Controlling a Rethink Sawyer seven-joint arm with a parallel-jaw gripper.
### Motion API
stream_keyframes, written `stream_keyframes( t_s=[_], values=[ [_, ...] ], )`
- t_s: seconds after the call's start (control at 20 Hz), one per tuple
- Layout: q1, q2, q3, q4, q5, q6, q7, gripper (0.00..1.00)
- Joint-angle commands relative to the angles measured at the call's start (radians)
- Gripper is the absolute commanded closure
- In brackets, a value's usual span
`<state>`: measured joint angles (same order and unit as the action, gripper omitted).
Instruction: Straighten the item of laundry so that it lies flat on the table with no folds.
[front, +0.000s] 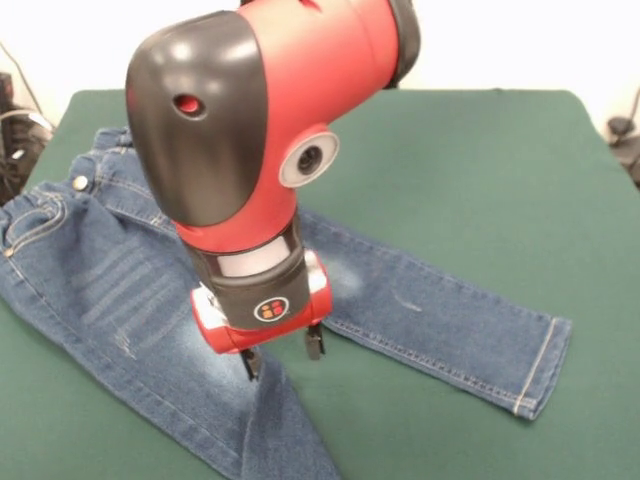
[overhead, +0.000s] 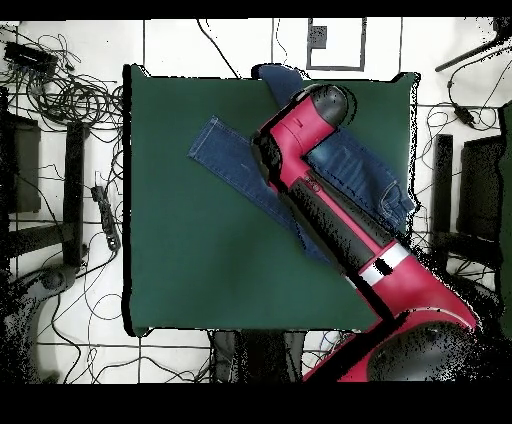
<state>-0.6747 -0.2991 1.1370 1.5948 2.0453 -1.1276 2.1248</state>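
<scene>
Gripper (front: 282, 354) of the red and black arm (overhead: 340, 215) hung low over the crotch fork of the small blue denim jeans (front: 120, 290). Two dark fingertips (front: 314, 346) showed below the red wrist, parted by a modest gap with nothing between them; one tip sat at or just above the denim edge, the other over bare felt. Contact could not be confirmed.

Jeans lay on the dark green felt-topped table (front: 480, 180). In the front view: waistband with brass button (front: 79, 183) at the upper left, one leg stretched out to the right ending in a hemmed cuff (front: 545, 365), the other leg running down off the picture's bottom edge, so its cuff was unseen there. In the overhead view that leg reached past the table's top edge.

Judgement: garment was mostly spread; remaining trouble looked to be the soft ridge at the inner thigh by the gripper and the overhanging leg.

To do the step well:
- Pinch a single layer at the seam, not both.
- Pull along the leg's own line, low and slow, so felt friction holds the waistband.
- Draw the overhanging leg onto the table.
</scene>
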Motion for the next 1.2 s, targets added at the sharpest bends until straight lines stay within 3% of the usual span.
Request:
stream_keyframes(
  t_s=[0.05,0.7,1.1,1.15,1.2],
  values=[
    [0.033,-0.003,0.032,0.019,0.053,-0.007,-0.071,0.00],
    [0.017,0.147,-0.104,-0.071,-0.216,0.060,-0.207,0.00],
    [-0.003,0.157,-0.095,-0.065,-0.226,0.018,-0.217,0.00],
    [0.007,0.155,-0.111,-0.070,-0.247,0.013,-0.211,1.00],
    [0.001,0.156,-0.093,-0.074,-0.218,-0.007,-0.230,1.00]
  ],
)
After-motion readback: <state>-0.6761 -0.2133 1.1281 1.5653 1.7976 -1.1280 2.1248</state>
